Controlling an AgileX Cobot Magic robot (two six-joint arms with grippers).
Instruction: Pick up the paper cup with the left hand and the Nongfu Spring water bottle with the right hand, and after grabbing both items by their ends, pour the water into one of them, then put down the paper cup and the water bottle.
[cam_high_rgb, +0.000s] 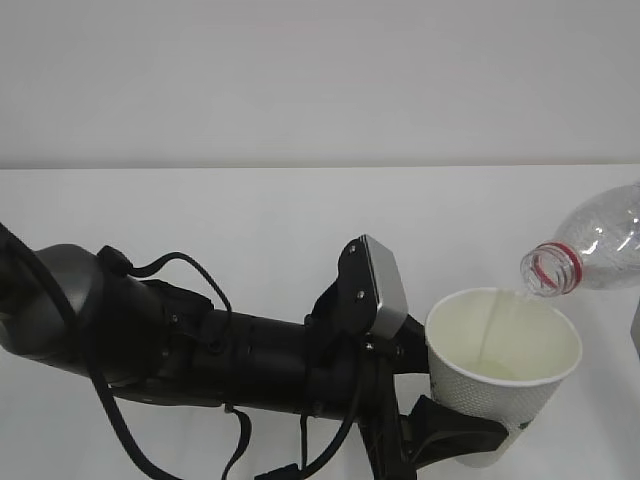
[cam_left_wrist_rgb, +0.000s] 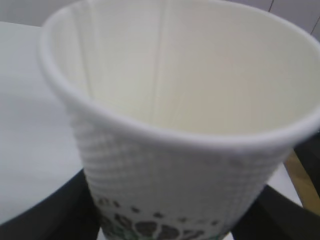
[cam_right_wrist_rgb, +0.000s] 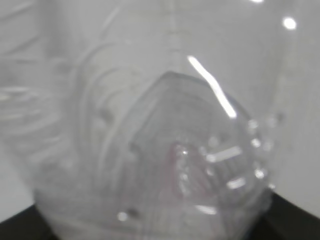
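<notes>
bottle (cam_high_rgb: 590, 250) mouth-down (leftward) over cup (cam_high_rgb: 500, 385)

Legible text: none. Paper cup (cam_left_wrist_rgb: 175, 165): dark green-black print at base, cropped and blurred, unreadable.

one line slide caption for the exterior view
Tilted water bottle pours a thin stream into the paper cup held by the left gripper.

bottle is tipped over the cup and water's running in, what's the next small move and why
Probably hold the tilt a little longer, then ease the bottle back upright. Its mouth sits just above the cup's rim and a thin stream of water falls inside, with only a shallow pool at the bottom. The left gripper holds the cup low and upright, so nothing needs correcting there.
</notes>
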